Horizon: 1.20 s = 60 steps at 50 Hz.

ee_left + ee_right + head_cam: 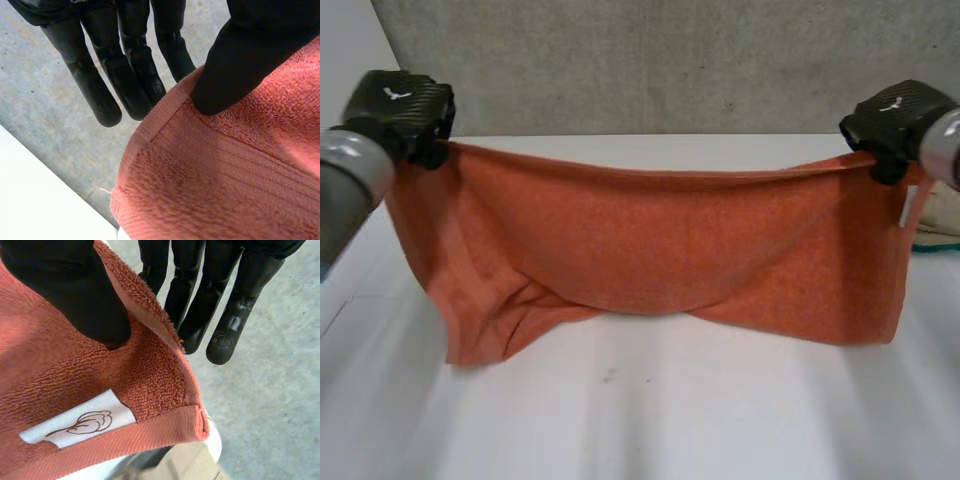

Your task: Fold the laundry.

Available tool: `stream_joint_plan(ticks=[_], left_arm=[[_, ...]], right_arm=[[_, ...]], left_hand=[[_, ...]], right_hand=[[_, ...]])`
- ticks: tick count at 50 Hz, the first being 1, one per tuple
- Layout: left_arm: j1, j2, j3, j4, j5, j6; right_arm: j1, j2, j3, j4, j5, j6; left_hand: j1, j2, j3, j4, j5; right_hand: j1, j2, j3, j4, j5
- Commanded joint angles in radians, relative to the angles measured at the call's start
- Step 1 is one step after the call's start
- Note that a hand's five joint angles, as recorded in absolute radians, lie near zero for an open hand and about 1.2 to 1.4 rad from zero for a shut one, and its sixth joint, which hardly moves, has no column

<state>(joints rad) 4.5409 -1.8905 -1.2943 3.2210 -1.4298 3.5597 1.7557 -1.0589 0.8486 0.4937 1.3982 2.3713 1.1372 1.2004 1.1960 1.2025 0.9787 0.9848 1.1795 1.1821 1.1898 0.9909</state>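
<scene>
Orange towel (225, 185) lies closest, its ribbed hem corner pinched by my left robot hand (240, 65). The thumb presses down on the terry, and the straight fingers (92, 90) back the cloth from the far side. From that corner the top edge runs across, sagging slightly, to my right robot hand (75, 295). The cloth hangs between the two, and its lower edge reaches the white tabletop (670, 410), creased and bunched below the left robot hand. The right robot hand is clamped on the opposite top corner, thumb against fingers, with a white label (80, 424) just under the thumb, beside the hem.
</scene>
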Motion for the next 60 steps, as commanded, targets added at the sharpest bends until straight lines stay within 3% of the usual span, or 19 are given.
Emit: stream_joint_plan(ticks=[1,6,10,17,22,32,38,41,47,52,55,60], left_arm=[[-0.048,-0.251,0.312,0.223,-0.076,0.022],[-0.071,-0.289,0.484,0.388,-0.115,0.024],[-0.086,-0.280,0.518,0.502,-0.167,0.018],[-0.097,-0.252,0.417,0.507,-0.172,0.015],[-0.088,-0.220,0.189,0.500,-0.141,0.010],[-0.095,-0.295,-0.101,0.491,-0.063,0.022],[-0.094,-0.318,-0.197,0.392,-0.070,0.094],[-0.086,-0.220,-0.281,0.263,-0.083,0.172],[-0.050,0.038,-0.515,-0.008,-0.093,0.307],[-0.039,0.209,-0.666,-0.252,-0.086,0.494],[-0.037,0.232,-0.672,-0.285,-0.089,0.559],[-0.036,0.208,-0.580,-0.167,-0.089,0.556]], right_arm=[[0.053,0.146,-0.195,-0.303,0.016,0.034],[0.059,0.169,-0.298,-0.697,0.050,0.100],[0.061,0.155,-0.307,-0.826,0.085,0.124],[0.068,0.139,-0.261,-0.701,0.088,0.132],[0.065,0.135,-0.137,-0.568,0.076,0.129],[0.056,0.236,0.162,-0.514,-0.039,0.088],[0.053,0.248,0.237,-0.474,-0.033,0.040],[0.051,0.212,0.309,-0.403,-0.033,0.026],[0.024,-0.014,0.535,-0.140,-0.022,-0.024],[-0.057,-0.206,0.750,0.081,-0.022,-0.262],[-0.073,-0.254,0.779,0.086,-0.021,-0.345],[-0.062,-0.231,0.701,0.043,-0.028,-0.267]], left_hand=[[0.259,0.196,0.200,0.194,0.243],[0.259,0.196,0.200,0.194,0.243],[0.259,0.196,0.200,0.194,0.243],[0.259,0.196,0.200,0.194,0.243],[0.259,0.196,0.200,0.194,0.243],[0.259,0.196,0.200,0.194,0.243],[0.259,0.196,0.200,0.194,0.243],[0.259,0.196,0.200,0.194,0.243],[0.259,0.196,0.200,0.194,0.243],[0.259,0.196,0.200,0.194,0.243],[0.259,0.196,0.200,0.194,0.243],[0.259,0.196,0.200,0.194,0.243]], right_hand=[[0.411,0.217,0.214,0.206,0.231],[0.411,0.217,0.214,0.206,0.231],[0.411,0.217,0.214,0.206,0.231],[0.411,0.217,0.214,0.206,0.231],[0.411,0.217,0.214,0.206,0.231],[0.411,0.217,0.214,0.206,0.231],[0.411,0.217,0.214,0.206,0.231],[0.411,0.217,0.214,0.206,0.231],[0.411,0.217,0.214,0.206,0.231],[0.411,0.217,0.214,0.206,0.231],[0.411,0.217,0.214,0.206,0.231],[0.411,0.217,0.214,0.206,0.231]])
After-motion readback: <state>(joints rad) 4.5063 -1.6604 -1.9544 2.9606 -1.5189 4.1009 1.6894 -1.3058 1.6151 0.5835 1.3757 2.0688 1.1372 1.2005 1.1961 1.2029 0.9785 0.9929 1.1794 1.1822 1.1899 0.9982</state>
